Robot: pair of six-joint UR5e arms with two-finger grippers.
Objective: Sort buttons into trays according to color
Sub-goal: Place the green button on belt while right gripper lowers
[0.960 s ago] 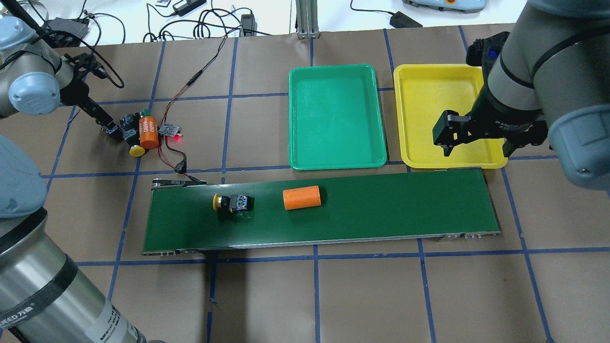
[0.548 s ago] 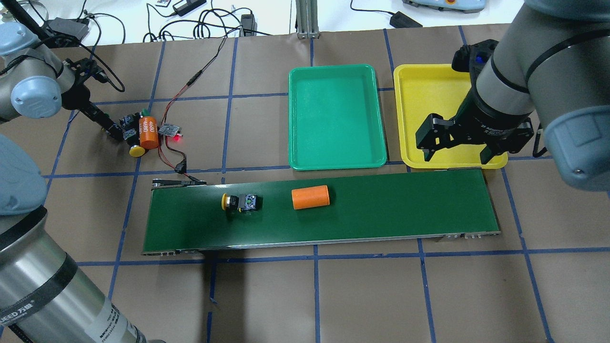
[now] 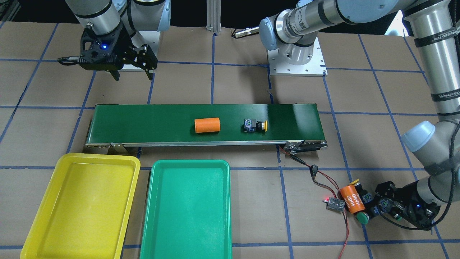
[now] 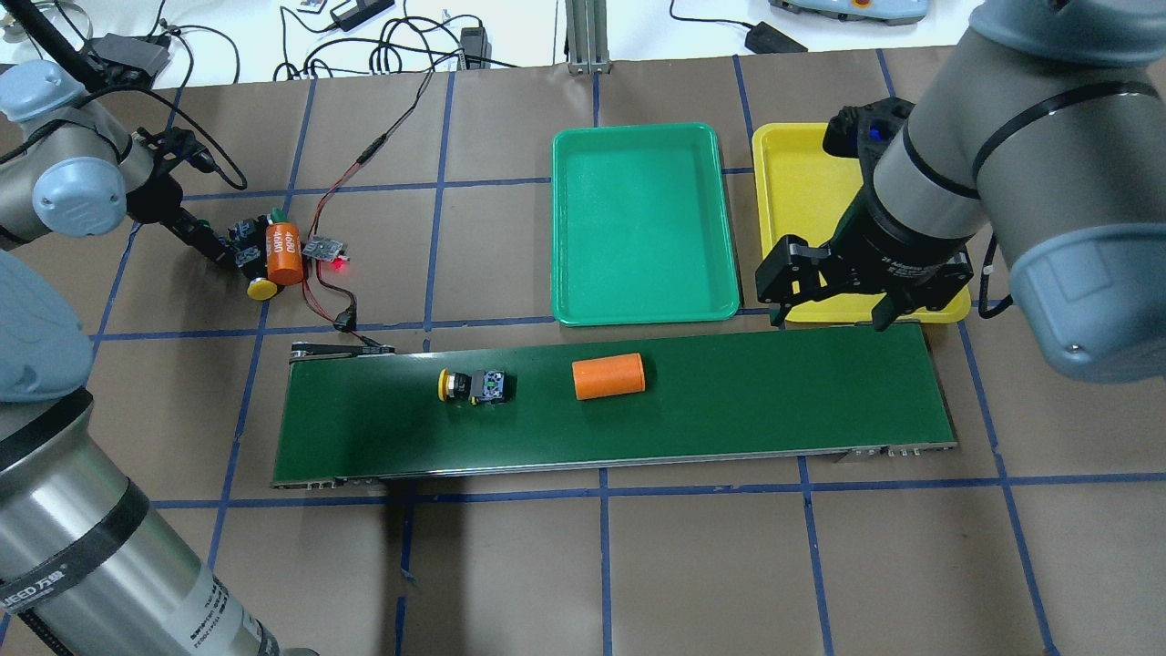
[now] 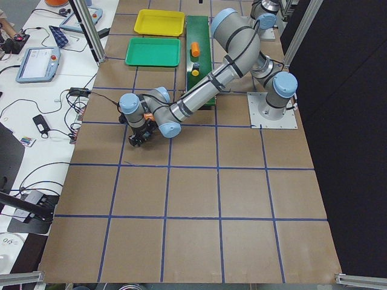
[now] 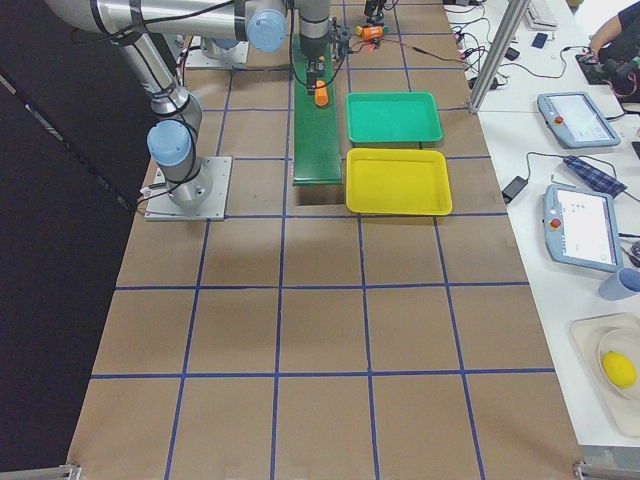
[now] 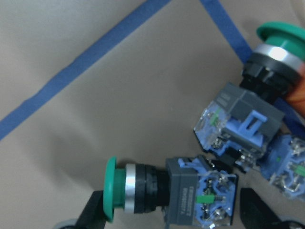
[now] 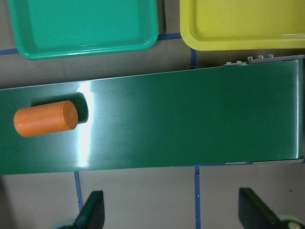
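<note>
A yellow-capped button (image 4: 474, 386) lies on its side on the conveyor belt (image 4: 729, 401). By the left arm is a cluster with a yellow-capped button (image 4: 262, 289) and two green-capped buttons (image 7: 276, 52). One green button (image 7: 167, 195) lies between the fingers of my left gripper (image 4: 219, 251), which is open and low at the table. My right gripper (image 4: 829, 310) is open and empty, above the belt's far edge in front of the yellow tray (image 4: 811, 200). The green tray (image 4: 642, 223) lies to its left. Both trays hold nothing.
One orange cylinder (image 4: 608, 376) lies on the belt right of the button. Another (image 4: 282, 252) lies in the cluster, next to a small circuit board (image 4: 326, 248) with red wires running to the belt's end. Cables and devices lie beyond the table's far edge.
My right gripper has moved left and towards the belt, off the yellow tray. The button and the orange cylinder on the belt have travelled right. My left gripper shifted slightly at the cluster.
</note>
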